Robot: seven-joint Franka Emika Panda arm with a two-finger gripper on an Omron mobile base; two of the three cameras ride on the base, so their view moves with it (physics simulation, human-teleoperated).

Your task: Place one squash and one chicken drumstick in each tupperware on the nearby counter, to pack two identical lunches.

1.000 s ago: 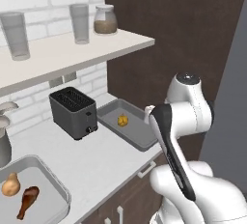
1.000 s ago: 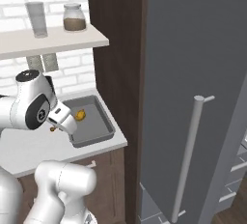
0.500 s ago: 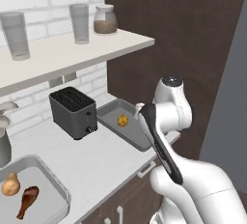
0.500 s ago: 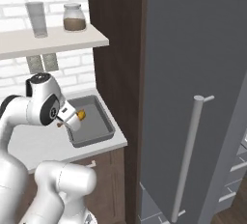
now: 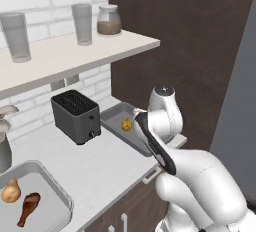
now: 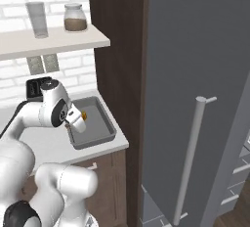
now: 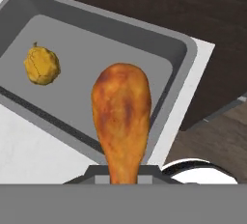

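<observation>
drumstick of orange-brown chicken, club-shaped [image 7: 121, 117], stands in the middle of the hand view with its thick meaty end away from the camera and its thin bone end pinched in the closed gripper [image 7: 123, 170] at the bottom. the meat hangs over the near rim of a shallow grey rectangular tupperware tray with rounded corners [image 7: 173, 49], not touching its floor as far as the view tells. inside that tray a small bumpy yellow-orange squash [image 7: 42, 65] lies toward its far-left part, well apart from the held drumstick.

in the left base view the same tray [image 5: 114, 118] sits on the white counter [image 5: 100, 161] at its right end, just right of a black slotted toaster [image 5: 75, 116], with the yellow squash [image 5: 127, 124] showing beside the white arm [image 5: 165, 113] that reaches over it. in the right base view the tray [image 6: 100, 123] lies by the counter's edge next to a dark wood panel [image 6: 122, 64], and the gripper [image 6: 78, 121] hovers above its left side.

a second grey tupperware tray [image 5: 50, 176] rests at the counter's left front corner; it contains a tan pear-shaped squash [image 5: 11, 192] and, just beside it, another brown drumstick [image 5: 28, 208]. above the counter, a white shelf [image 5: 75, 56] carries two clear glasses [image 5: 82, 24] and a lidded glass jar of brown contents [image 5: 109, 21].
</observation>
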